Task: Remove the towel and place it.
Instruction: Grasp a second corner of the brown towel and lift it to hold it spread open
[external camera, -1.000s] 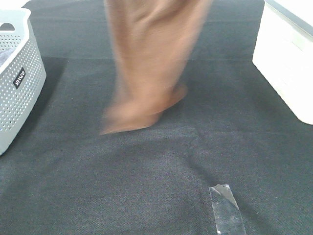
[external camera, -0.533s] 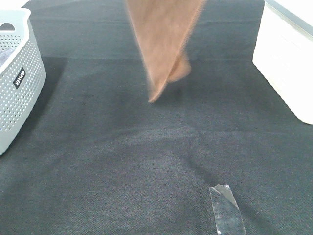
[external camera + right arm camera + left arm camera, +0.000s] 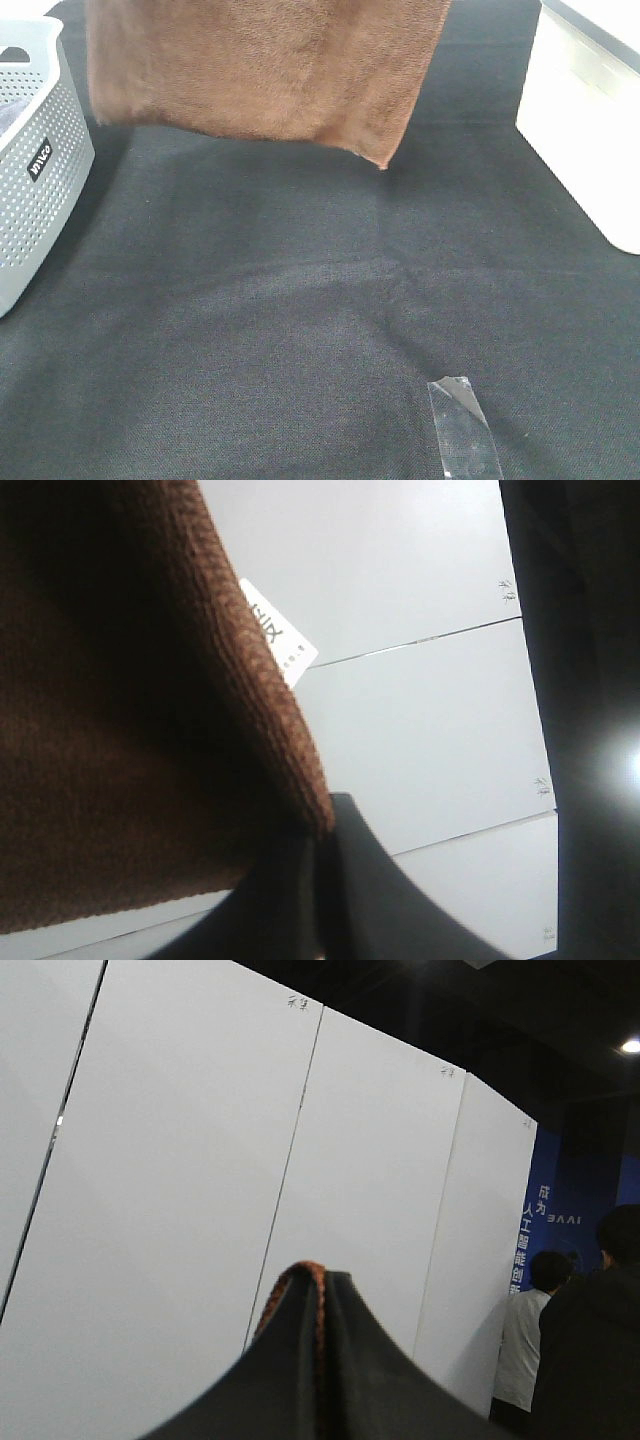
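The brown towel [image 3: 260, 70] hangs spread wide above the far part of the black table, its lower edge in the air and its top out of the exterior view. Both grippers are above that view. In the left wrist view my left gripper [image 3: 322, 1305] is shut on a thin stitched edge of the towel [image 3: 318, 1285]. In the right wrist view my right gripper [image 3: 318, 855] is shut on the towel's corner [image 3: 120, 740], next to its white tag [image 3: 278, 645].
A grey perforated basket [image 3: 35, 165] stands at the left edge. A white box [image 3: 590, 120] stands at the right. A strip of clear tape [image 3: 462, 430] lies near the front. Black cloth [image 3: 300, 320] covers the table.
The towel was hanging bunched in a narrow column and lifting; now it is pulled out wide to the left and hangs flat, with its lower edge off the table.
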`<state>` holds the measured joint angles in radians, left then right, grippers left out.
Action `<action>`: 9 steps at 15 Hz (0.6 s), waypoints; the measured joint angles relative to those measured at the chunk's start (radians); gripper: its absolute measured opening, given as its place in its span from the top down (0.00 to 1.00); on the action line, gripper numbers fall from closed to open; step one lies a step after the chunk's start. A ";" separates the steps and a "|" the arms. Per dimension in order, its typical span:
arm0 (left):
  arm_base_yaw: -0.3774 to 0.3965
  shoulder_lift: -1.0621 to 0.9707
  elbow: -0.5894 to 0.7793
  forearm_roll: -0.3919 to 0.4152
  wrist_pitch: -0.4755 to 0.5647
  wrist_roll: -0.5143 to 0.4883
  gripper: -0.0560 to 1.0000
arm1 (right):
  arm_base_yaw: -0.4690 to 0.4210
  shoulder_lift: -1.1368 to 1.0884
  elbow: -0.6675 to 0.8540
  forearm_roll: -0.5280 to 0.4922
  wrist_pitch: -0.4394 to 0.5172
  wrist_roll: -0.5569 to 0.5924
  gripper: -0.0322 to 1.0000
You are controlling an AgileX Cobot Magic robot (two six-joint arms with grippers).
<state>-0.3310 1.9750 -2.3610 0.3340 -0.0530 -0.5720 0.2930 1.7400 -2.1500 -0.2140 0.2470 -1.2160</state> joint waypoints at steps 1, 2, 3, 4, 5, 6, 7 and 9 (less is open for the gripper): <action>0.011 0.023 0.000 0.001 -0.050 0.000 0.95 | -0.001 0.023 -0.002 -0.002 -0.038 0.000 0.97; 0.025 0.047 0.000 0.001 -0.105 0.000 0.95 | -0.008 0.052 -0.016 0.001 -0.062 0.001 0.97; 0.041 0.064 0.000 -0.009 -0.137 0.000 0.95 | -0.025 0.083 -0.049 0.011 -0.076 0.012 0.97; 0.058 0.078 0.000 -0.027 -0.152 0.000 0.95 | -0.049 0.119 -0.102 0.045 -0.086 0.028 0.97; 0.067 0.084 0.000 -0.037 -0.158 0.000 0.95 | -0.062 0.140 -0.132 0.069 -0.088 0.032 0.97; 0.081 0.110 -0.006 -0.043 -0.199 0.008 0.95 | -0.077 0.200 -0.208 0.132 -0.088 0.033 0.97; 0.092 0.133 -0.023 -0.046 -0.232 0.014 0.95 | -0.079 0.222 -0.227 0.143 -0.088 0.033 0.97; 0.109 0.184 -0.081 -0.067 -0.254 0.018 0.95 | -0.082 0.300 -0.299 0.167 -0.090 0.033 0.97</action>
<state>-0.2220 2.1590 -2.4420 0.2670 -0.3070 -0.5540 0.2110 2.0400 -2.4490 -0.0470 0.1570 -1.1830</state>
